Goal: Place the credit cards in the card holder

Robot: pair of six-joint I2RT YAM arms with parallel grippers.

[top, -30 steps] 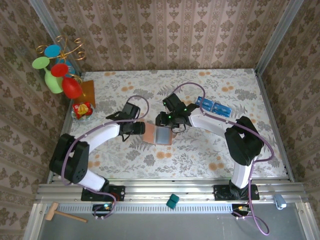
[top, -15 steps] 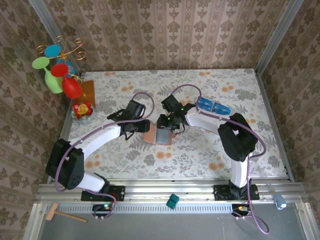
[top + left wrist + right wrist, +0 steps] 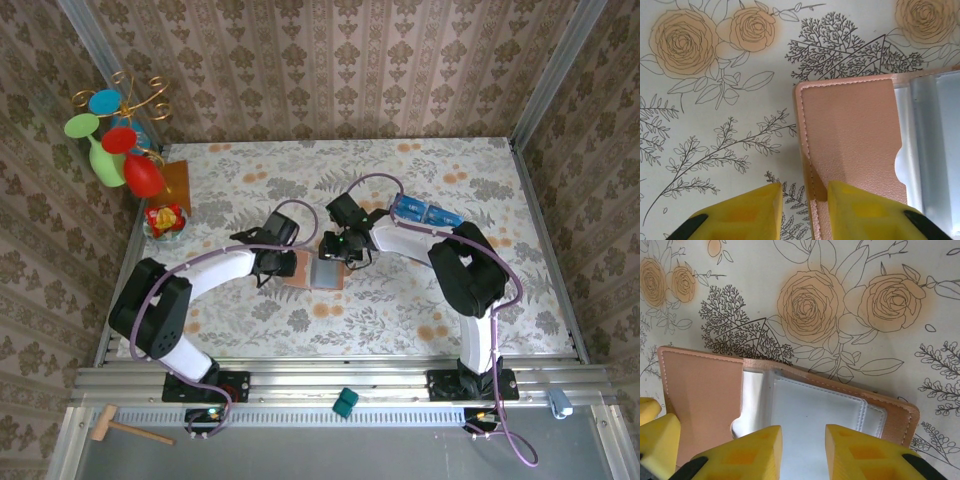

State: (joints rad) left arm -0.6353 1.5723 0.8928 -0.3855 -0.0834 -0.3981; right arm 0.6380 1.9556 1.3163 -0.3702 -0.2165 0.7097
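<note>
At the card holder (image 3: 850, 140), left end effector (image 3: 805, 200) has narrowed, still gapped; right end effector's (image 3: 802, 440) grip unclear.

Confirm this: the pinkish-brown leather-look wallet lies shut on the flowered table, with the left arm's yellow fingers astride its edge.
Not shut. The pinkish-brown leather-look wallet lies open on the flowered table, its pale grey-blue sleeves laid bare, as the right wrist view shows. The rest stands: the left gripper has its yellow fingers astride the wallet's edge.
</note>
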